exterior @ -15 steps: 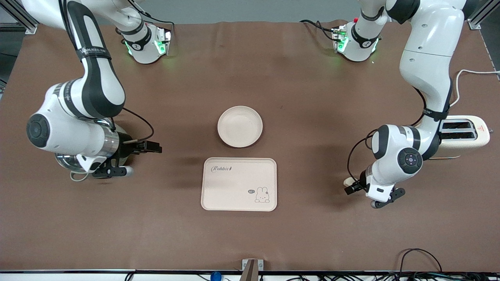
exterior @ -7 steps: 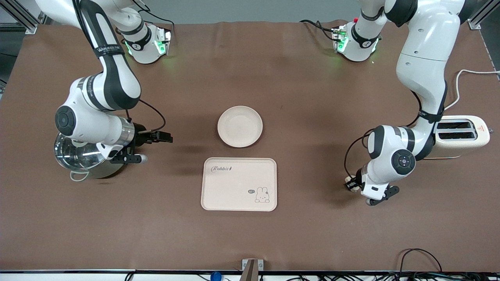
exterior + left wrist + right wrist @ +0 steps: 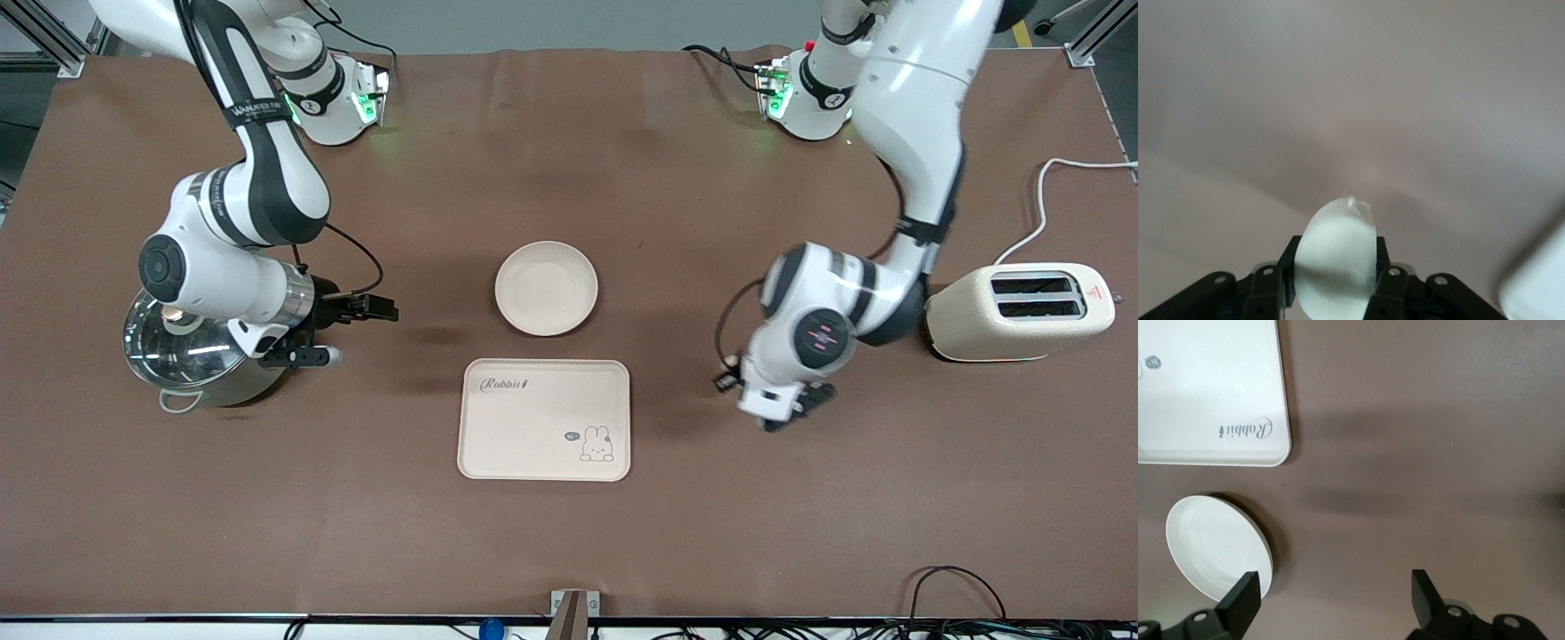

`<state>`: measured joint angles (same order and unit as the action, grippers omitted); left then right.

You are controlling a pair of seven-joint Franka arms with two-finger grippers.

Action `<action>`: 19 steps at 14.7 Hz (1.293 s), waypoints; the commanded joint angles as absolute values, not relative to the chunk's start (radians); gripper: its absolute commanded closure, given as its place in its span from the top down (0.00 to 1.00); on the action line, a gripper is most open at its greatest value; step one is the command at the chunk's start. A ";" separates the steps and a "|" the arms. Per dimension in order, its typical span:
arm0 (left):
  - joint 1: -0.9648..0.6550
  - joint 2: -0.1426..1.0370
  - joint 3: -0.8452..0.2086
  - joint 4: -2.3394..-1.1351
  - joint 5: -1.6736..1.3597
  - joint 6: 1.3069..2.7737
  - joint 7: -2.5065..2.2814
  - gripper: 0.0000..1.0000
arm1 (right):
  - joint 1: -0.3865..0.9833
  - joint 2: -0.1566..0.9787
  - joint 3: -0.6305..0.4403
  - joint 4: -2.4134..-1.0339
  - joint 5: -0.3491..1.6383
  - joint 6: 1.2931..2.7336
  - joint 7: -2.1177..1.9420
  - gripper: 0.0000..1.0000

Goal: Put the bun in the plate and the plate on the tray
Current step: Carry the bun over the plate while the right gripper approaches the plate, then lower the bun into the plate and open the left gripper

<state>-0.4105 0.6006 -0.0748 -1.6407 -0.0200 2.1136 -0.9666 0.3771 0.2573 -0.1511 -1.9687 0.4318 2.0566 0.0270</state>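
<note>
My left gripper (image 3: 725,377) is shut on the bun (image 3: 731,361), a small pale cream lump, and holds it above bare table between the tray and the toaster. In the left wrist view the bun (image 3: 1336,240) sits squeezed between both fingers of that gripper (image 3: 1336,283). The round cream plate (image 3: 546,288) lies empty on the table, farther from the front camera than the rectangular "Rabbit" tray (image 3: 543,419), which is also empty. My right gripper (image 3: 378,308) is open and empty, level with the plate toward the right arm's end. The right wrist view shows that gripper (image 3: 1331,587), the plate (image 3: 1215,550) and the tray (image 3: 1205,393).
A steel pot with a glass lid (image 3: 182,356) stands under the right arm's wrist. A cream toaster (image 3: 1022,311) with a white cord stands at the left arm's end. A brown mat covers the table.
My left gripper closed on the bun near the toaster and has carried it up and toward the tray. My right gripper has moved a little toward the plate, uncovering the pot.
</note>
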 commanded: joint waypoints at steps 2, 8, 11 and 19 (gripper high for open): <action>-0.636 0.615 -0.063 -1.608 -0.003 2.094 -1.210 0.47 | 0.426 0.181 -0.156 -2.101 0.480 2.141 0.031 1.00; -0.860 0.742 -0.064 -1.505 -0.015 2.179 -1.457 0.48 | 0.612 0.176 -0.156 -2.252 0.511 2.388 0.196 1.00; -0.916 0.770 -0.063 -1.505 -0.012 2.250 -1.534 0.69 | 0.722 0.196 -0.156 -2.269 0.511 2.471 0.313 1.00; -0.832 0.648 -0.045 -1.502 0.002 2.132 -1.464 1.00 | 0.811 0.293 -0.156 -2.258 0.535 2.578 0.345 0.94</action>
